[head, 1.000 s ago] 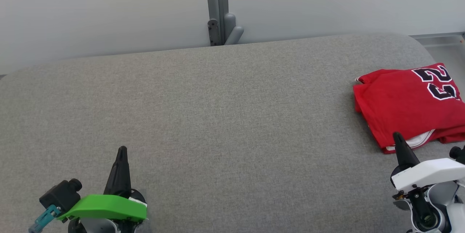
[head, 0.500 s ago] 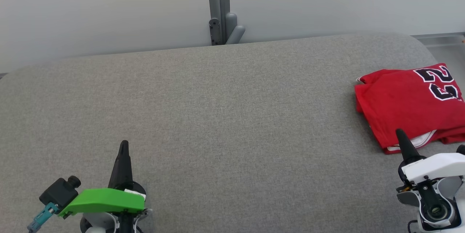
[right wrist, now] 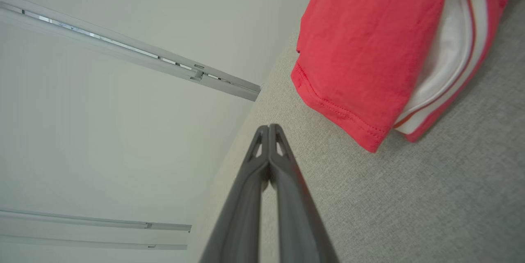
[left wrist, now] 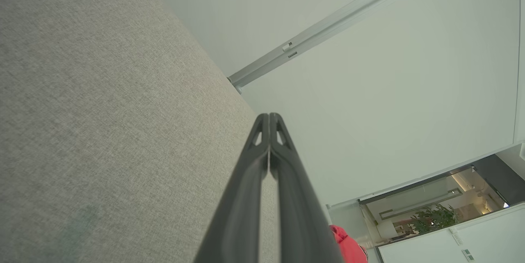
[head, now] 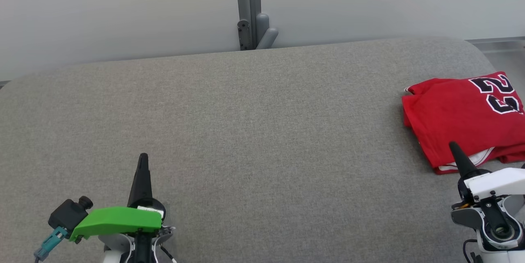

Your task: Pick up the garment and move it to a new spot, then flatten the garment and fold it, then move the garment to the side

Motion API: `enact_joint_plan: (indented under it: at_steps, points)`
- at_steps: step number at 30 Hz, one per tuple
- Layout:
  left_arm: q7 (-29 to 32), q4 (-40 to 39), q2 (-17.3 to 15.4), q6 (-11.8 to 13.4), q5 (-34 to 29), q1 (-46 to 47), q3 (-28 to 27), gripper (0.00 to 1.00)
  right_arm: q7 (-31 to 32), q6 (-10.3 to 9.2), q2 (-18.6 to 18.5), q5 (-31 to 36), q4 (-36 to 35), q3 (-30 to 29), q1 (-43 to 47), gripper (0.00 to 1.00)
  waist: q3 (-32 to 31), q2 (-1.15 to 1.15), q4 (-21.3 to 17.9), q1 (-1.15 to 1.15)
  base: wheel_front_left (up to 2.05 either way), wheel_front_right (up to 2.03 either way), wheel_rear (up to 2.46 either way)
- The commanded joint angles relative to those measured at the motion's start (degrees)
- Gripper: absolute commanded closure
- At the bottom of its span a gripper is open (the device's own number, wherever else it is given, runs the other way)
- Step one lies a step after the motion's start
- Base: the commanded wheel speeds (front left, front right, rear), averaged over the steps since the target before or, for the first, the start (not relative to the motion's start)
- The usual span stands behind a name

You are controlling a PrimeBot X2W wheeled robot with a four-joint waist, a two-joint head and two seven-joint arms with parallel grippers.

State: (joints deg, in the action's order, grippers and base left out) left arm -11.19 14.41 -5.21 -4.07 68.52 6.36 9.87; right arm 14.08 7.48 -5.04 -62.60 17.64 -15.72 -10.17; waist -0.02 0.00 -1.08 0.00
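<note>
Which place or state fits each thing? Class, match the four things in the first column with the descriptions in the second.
Column one:
1. garment
2. left gripper
3. right gripper
4. post

Column two:
a. shut, over bare table, lower left of the head view
b. red, folded, at the table's right end
c. grey, upright behind the table's far edge
d. shut, beside the garment's near edge

Pairs: 1-b, 2-a, 3-d, 4-c

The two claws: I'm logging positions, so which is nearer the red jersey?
The right claw, with the white housing: its tip shows against the near edge of the red jersey. The left claw, green-housed, sits far across the grey surface.
</note>
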Motion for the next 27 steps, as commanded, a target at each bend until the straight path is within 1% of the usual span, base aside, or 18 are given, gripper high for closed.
enact_joint_plan:
  at_steps: [1,27]
  points:
    - [-0.4,-0.1,-0.1,-0.5,1.6,1.5,0.0,1.0,0.5,0.04,-0.5,-1.4,0.1,-0.5,-1.7,1.0,0.0,0.0,0.0,0.0,0.0,0.0,0.0]
    - [-1.2,2.4,1.2,-2.1,14.6,4.2,0.9,1.0,5.1,0.03,-0.9,-14.4,4.8,-3.9,-5.1,1.0,0.2,0.0,0.5,0.0,0.0,0.0,0.0]
